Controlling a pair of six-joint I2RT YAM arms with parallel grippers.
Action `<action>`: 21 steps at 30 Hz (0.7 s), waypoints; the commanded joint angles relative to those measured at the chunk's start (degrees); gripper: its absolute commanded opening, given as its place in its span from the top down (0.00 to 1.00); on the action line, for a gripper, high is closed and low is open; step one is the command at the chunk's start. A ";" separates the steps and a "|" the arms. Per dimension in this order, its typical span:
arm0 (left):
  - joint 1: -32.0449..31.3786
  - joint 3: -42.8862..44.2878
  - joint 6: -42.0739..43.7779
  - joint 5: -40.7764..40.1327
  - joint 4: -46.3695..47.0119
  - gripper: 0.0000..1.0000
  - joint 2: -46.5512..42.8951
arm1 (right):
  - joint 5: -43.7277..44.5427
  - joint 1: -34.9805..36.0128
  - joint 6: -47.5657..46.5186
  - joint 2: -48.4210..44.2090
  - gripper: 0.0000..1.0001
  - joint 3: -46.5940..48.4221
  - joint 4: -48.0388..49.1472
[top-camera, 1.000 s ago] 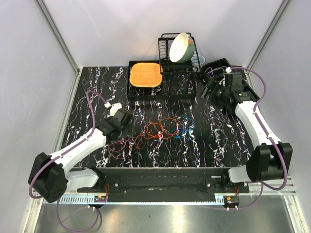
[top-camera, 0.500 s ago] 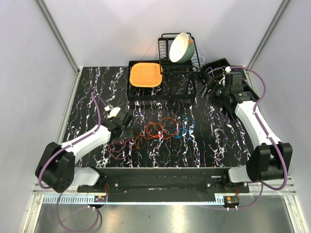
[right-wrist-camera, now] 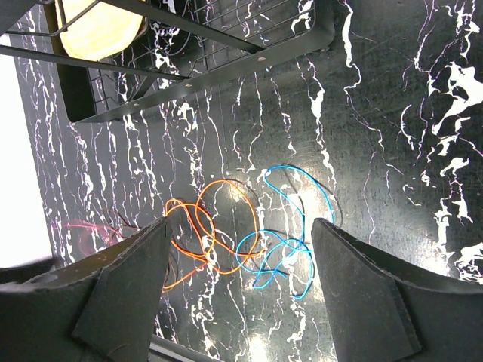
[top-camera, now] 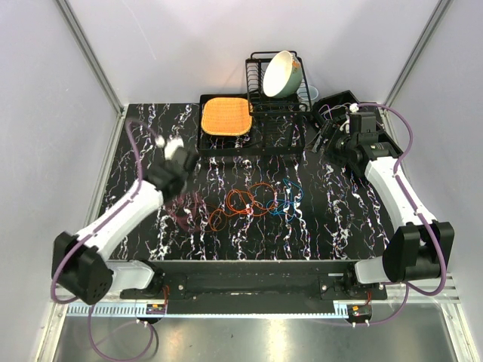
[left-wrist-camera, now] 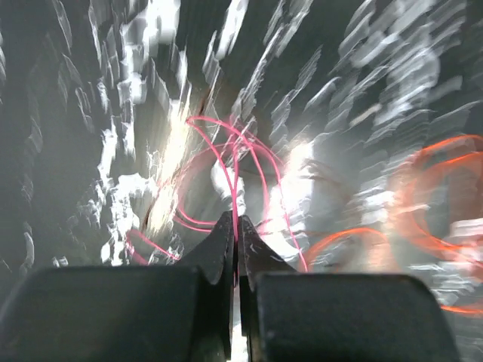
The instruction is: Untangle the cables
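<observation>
Because the left gripper (left-wrist-camera: pixel 235 226) is clamped on the maroon cable (left-wrist-camera: pixel 235 172) at the left of the central tangle (top-camera: pixel 260 197) while the right gripper (top-camera: pixel 326 140) hangs open far right, pulling could drag orange loops (top-camera: pixel 235 202) along.

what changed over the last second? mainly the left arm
The left gripper came down on the maroon cable, shut on it, then lifted back toward the far left of the table. The cable's loops went up with it. The right gripper stayed open at the back right. The orange cable and blue cable lie where they were.
</observation>
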 commanded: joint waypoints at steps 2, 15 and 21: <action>0.56 29.08 9.49 -2.59 -5.93 1.00 -3.65 | -1.19 0.35 -0.43 -2.24 0.19 0.71 1.83; 0.47 39.65 11.89 22.67 -9.21 1.00 -8.81 | -1.72 0.35 0.09 -5.14 0.19 0.36 1.92; 0.12 11.78 7.59 49.66 12.31 1.00 -17.88 | -4.27 0.61 1.15 -7.69 0.19 0.27 1.40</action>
